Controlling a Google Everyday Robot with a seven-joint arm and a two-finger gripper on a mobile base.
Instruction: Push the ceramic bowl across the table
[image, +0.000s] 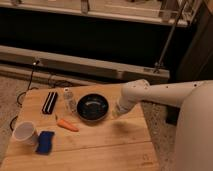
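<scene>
The ceramic bowl (93, 107) is round, shallow and glossy black. It sits upright near the middle of the light wooden table (100, 147), towards the far side. My white arm reaches in from the right, and my gripper (116, 111) is low over the table just right of the bowl's rim, close to it. My gripper does not touch the bowl.
A clear bottle (69, 100) stands left of the bowl. A black rectangular object (49, 102) lies further left. An orange carrot (67, 125) lies in front of the bowl. A white paper cup (25, 133) and a blue sponge (45, 142) sit at front left.
</scene>
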